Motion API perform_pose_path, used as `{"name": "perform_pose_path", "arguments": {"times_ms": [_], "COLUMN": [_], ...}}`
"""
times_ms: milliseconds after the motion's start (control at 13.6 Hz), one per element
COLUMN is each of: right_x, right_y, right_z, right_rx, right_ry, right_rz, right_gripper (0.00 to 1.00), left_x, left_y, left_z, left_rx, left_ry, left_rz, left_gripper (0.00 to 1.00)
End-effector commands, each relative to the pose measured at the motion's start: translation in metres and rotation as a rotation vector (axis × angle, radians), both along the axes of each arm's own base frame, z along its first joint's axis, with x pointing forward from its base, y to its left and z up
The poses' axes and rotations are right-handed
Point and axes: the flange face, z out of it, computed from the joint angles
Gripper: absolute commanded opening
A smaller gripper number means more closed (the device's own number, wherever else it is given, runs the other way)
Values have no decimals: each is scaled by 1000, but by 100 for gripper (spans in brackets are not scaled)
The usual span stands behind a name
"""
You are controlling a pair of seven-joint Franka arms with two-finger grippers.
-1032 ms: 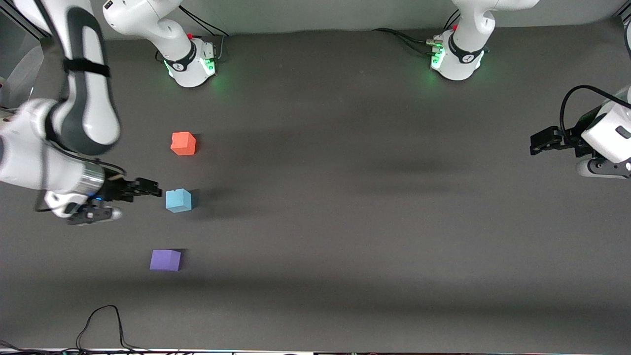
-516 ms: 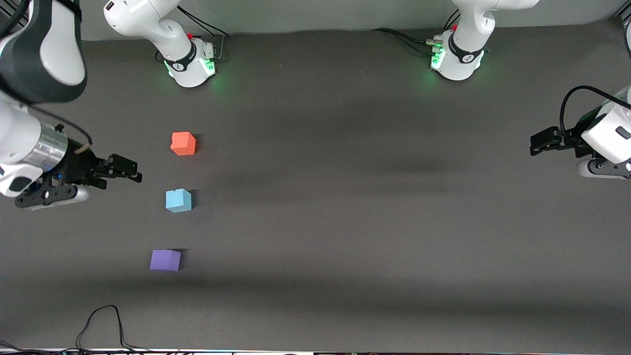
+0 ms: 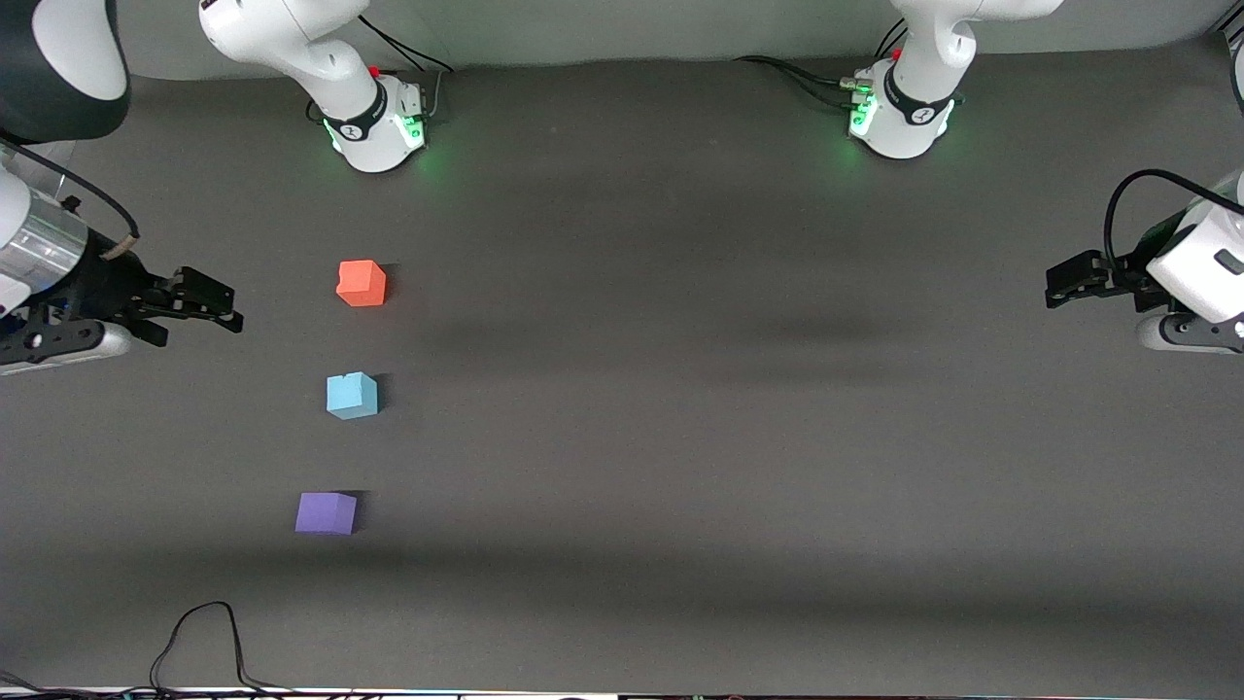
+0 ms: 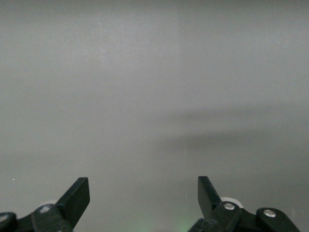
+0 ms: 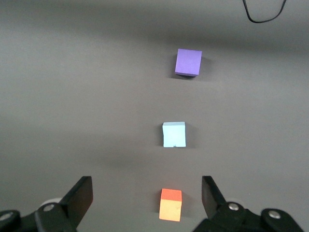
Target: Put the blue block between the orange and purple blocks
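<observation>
Fingers apart on right gripper (image 3: pixel 228 309) and left gripper (image 3: pixel 1054 282), nothing held; three cubes in line: orange block (image 3: pixel 362 283), blue block (image 3: pixel 351 396) between, purple block (image 3: pixel 326 512) nearest camera; left wrist view only bare table (image 4: pixel 154 87).

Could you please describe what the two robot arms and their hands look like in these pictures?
Both arms are glossy white with dark grey joint sections, on round white bases lit green with black cables attached. The right hand and left hand are black, each with two flat black fingers fixed by silver screws. A black cable loops over the left wrist.
</observation>
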Motion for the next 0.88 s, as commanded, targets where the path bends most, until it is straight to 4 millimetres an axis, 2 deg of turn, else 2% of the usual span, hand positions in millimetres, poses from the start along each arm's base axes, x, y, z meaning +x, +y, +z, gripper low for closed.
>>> {"name": "perform_pose_path", "arguments": {"times_ms": [0, 295, 811], "right_x": [-20, -16, -18], "right_y": [-2, 7, 5], "right_z": [0, -9, 7], "right_rx": [-10, -59, -63], "right_ry": [5, 12, -19], "right_rz": [0, 20, -37], "right_gripper": [100, 100, 100], "left_x": [3, 3, 3], "left_y": [1, 1, 1], "left_z": [3, 3, 2], "left_rx": [13, 13, 15], "left_ry": [-10, -10, -10], "left_rz": [-5, -5, -6], "left_gripper": [100, 100, 100]}}
